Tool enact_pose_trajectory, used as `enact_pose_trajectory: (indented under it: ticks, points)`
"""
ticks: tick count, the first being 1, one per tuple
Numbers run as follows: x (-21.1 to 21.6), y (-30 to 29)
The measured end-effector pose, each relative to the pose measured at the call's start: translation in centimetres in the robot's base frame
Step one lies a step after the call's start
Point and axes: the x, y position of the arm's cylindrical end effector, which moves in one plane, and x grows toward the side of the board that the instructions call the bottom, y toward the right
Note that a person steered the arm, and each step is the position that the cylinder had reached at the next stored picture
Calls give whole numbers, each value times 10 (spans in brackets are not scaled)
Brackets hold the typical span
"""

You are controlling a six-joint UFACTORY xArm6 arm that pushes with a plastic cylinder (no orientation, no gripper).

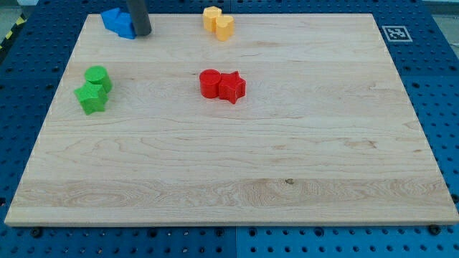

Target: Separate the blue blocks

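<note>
Two blue blocks sit touching at the view's top left: one blue block [112, 18] on the left and another blue block [126, 27] just right of it and slightly lower; their shapes are hard to make out. My tip [143, 33] stands right beside the second blue block, on its right side, touching or nearly touching it. The dark rod rises out of the view's top.
A wooden board [287, 158] lies on a blue pegboard table. A green cylinder [96, 76] touches a green star [91, 97] at the left. A red cylinder [210, 83] touches a red star [231, 87] near the middle. Two yellow blocks [219, 22] touch at the top.
</note>
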Motion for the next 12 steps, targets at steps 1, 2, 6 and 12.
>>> enact_pose_trajectory:
  ticks: [1, 2, 6, 12]
  points:
    - [0, 0]
    - [0, 3]
    - [66, -38]
    - [-21, -95]
